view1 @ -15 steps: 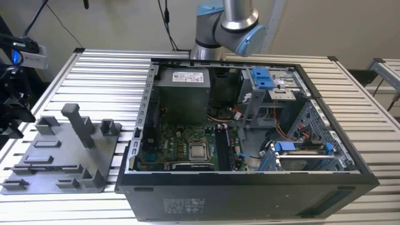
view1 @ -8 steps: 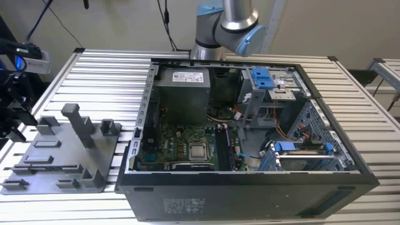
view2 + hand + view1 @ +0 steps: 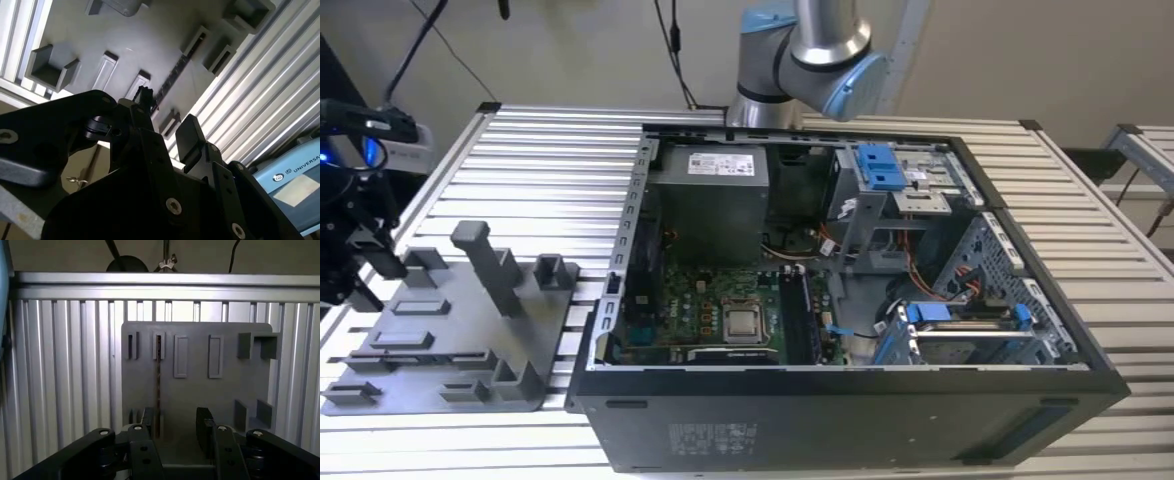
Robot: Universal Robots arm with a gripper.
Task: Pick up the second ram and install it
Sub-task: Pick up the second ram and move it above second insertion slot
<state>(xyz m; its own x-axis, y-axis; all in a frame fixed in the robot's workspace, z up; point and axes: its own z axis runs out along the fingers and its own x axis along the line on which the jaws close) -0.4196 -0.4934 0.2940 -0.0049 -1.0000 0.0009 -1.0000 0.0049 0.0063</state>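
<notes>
Pincer (image 3: 175, 426) with its fingers apart, clamped on nothing, poised over the grey fixture (image 3: 200, 395). In both wrist views the second ram (image 3: 158, 385) stands on edge in a fixture slot as a thin dark strip between the two fingers, closer to one of them; whether it touches that finger cannot be told. In the exterior view the open computer case (image 3: 854, 410) sits beside the fixture on the slatted table (image 3: 520, 160). By this evidence the pick-up is not yet made and the installation remains.
</notes>
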